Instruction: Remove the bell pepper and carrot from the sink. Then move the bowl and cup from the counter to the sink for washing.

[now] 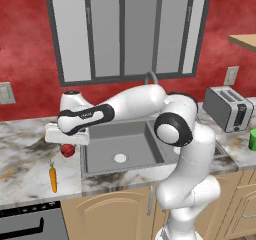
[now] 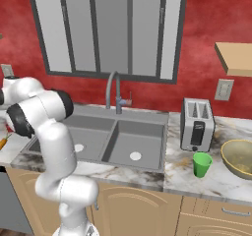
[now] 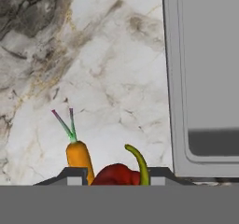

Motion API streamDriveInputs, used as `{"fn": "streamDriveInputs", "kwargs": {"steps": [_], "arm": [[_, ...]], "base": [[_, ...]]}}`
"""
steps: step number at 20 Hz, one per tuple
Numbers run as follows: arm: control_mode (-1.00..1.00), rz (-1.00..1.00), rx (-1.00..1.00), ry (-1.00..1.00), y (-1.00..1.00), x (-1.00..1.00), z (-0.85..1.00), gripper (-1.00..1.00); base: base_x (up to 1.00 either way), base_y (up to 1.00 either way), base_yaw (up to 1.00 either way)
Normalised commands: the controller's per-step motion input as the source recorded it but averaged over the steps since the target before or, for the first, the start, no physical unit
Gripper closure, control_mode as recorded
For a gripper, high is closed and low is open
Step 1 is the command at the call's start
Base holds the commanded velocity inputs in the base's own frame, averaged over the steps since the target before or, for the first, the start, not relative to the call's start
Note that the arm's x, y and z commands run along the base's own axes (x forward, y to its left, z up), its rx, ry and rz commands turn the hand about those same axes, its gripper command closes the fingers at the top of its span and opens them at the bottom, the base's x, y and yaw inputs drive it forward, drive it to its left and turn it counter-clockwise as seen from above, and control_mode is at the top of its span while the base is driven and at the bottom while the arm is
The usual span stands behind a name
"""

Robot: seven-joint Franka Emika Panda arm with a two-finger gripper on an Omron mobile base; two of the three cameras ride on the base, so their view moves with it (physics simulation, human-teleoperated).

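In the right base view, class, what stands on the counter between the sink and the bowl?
A silver toaster and the green cup stand on the counter between the sink and the bowl, as the right base view shows.

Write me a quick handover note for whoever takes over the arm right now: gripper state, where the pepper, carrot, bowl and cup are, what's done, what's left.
Gripper: over the counter left of the sink, fingers on either side of the bell pepper; whether it is gripped or released cannot be told.
Carrot: lying on the counter left of the sink.
Cup and bowl: on the counter right of the sink, past the toaster.
Done: both vegetables are out of the basins.
Left: let go of the pepper if held, then cup and bowl into the sink.
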Motion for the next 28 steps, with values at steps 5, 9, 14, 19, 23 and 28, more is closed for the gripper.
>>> {"fn": "streamDriveInputs", "kwargs": {"steps": [5, 9, 14, 19, 23, 28], "arm": [[-1.00, -0.05, 0.00, 0.03, 0.22, 0.27, -0.17, 1.00], [-1.00, -0.06, 0.00, 0.10, 0.23, 0.21, -0.27, 1.00], [-1.00, -0.02, 0.00, 0.10, 0.15, 0.21, -0.26, 1.00], [-1.00, -0.01, 0.00, 0.10, 0.10, 0.18, -0.22, 1.00], [-1.00, 0.00, -0.01, 0.02, 0.10, 0.13, -0.26, 1.00], [-1.00, -0.01, -0.02, 0.00, 0.13, 0.11, -0.21, 1.00]], "base": [[0.00, 0.00, 0.00], [0.00, 0.00, 0.00], [0.00, 0.00, 0.00], [0.00, 0.00, 0.00], [0.00, 0.00, 0.00], [0.00, 0.00, 0.00]]}}
